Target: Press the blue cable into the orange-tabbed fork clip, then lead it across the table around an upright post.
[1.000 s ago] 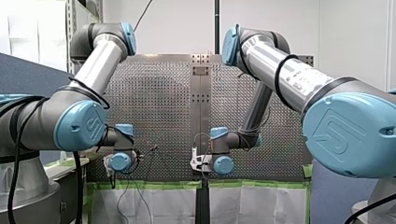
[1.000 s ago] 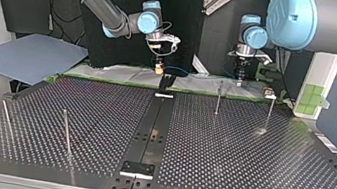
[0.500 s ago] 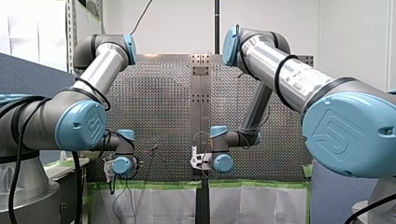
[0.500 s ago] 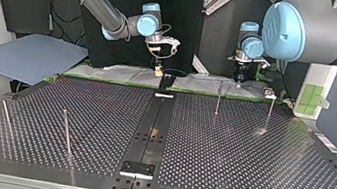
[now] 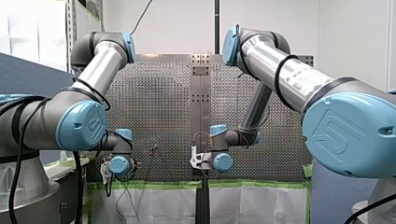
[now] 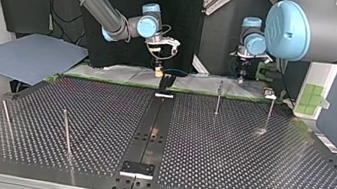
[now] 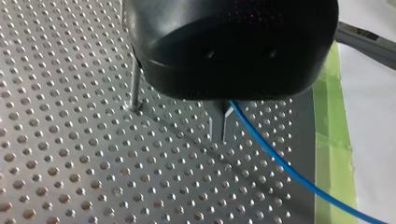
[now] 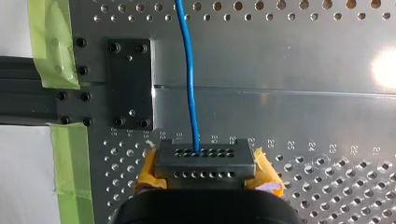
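Right hand (image 8: 205, 163), blue cable (image 8: 189, 70) running ahead from between its pads (image 8: 265, 176)

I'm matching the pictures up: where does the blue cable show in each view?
Front view: cannot make it out.
Top view: blue cable, a short arc beside my right gripper.
Left wrist view: trails from my left gripper toward the green tape.
Right wrist view: runs straight ahead from my right gripper.
Shared landmark: the green tape.

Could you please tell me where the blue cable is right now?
In the top view the cable is at the table's far edge, held between my right gripper and my left gripper, behind a post.
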